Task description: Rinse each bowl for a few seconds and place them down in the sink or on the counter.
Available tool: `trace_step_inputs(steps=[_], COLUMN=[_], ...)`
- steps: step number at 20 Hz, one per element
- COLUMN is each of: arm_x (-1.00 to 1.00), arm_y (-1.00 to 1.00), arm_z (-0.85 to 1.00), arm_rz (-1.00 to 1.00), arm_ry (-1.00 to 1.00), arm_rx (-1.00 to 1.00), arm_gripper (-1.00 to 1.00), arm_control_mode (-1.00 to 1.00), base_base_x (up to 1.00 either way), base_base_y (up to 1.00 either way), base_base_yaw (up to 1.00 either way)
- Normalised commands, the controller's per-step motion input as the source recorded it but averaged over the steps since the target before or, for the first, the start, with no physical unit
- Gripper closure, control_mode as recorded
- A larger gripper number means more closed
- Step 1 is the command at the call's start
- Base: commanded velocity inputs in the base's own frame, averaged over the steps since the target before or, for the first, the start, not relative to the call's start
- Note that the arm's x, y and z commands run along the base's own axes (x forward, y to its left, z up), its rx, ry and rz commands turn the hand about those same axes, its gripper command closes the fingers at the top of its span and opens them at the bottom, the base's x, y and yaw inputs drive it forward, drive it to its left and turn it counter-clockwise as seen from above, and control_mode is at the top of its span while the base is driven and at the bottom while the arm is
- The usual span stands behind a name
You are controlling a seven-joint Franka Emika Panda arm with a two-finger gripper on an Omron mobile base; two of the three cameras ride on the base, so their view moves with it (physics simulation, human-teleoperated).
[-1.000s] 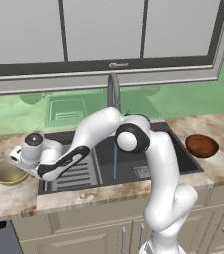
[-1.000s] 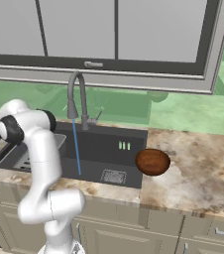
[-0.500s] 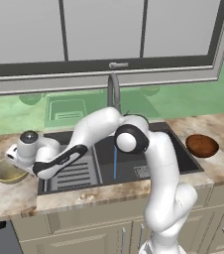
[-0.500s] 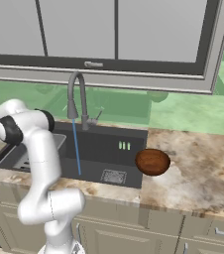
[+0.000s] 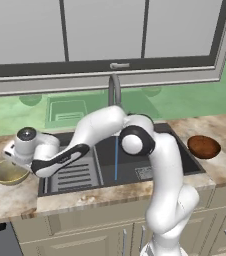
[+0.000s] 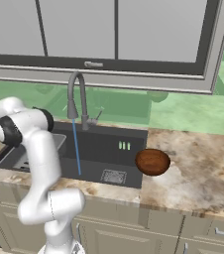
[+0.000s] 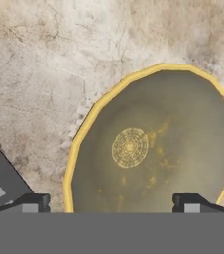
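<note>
The claw (image 7: 111, 201) stood wide open and empty above the olive-gold bowl (image 7: 151, 144) — set upright on the counter (image 7: 49, 59) left of the sink (image 5: 135, 165) (tap running), apparently for its placement — while the reddish-brown bowl (image 5: 203, 147) waited opposite.

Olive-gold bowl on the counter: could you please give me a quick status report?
Gripper open, above the olive-gold bowl. Bowl upright on the counter, left of the sink. Reddish-brown bowl on the counter to the right. Faucet running.
</note>
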Motion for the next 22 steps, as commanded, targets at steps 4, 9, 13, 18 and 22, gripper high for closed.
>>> trace_step_inputs(steps=[4,9,13,18,22], arm_x=[-0.23,-0.29,-0.47,-0.59,-0.48], arm_y=[-0.14,-0.11,-0.19,-0.37,-0.44], arm_z=[0.33,0.34,0.32,0.22,0.15], arm_rz=[0.0,0.0,0.0,0.0,0.03], arm_ry=[-0.07,-0.07,-0.08,-0.02,0.0], arm_rx=[0.0,0.0,0.0,0.02,0.02], arm_gripper=[-1.0,-1.0,-1.0,-1.0,-1.0], arm_control_mode=[-1.0,-1.0,-1.0,-1.0,-1.0], base_base_x=[0.0,0.0,0.0,0.0,0.0], base_base_y=[0.0,0.0,0.0,0.0,0.0], base_base_yaw=[0.0,0.0,0.0,0.0,0.0])
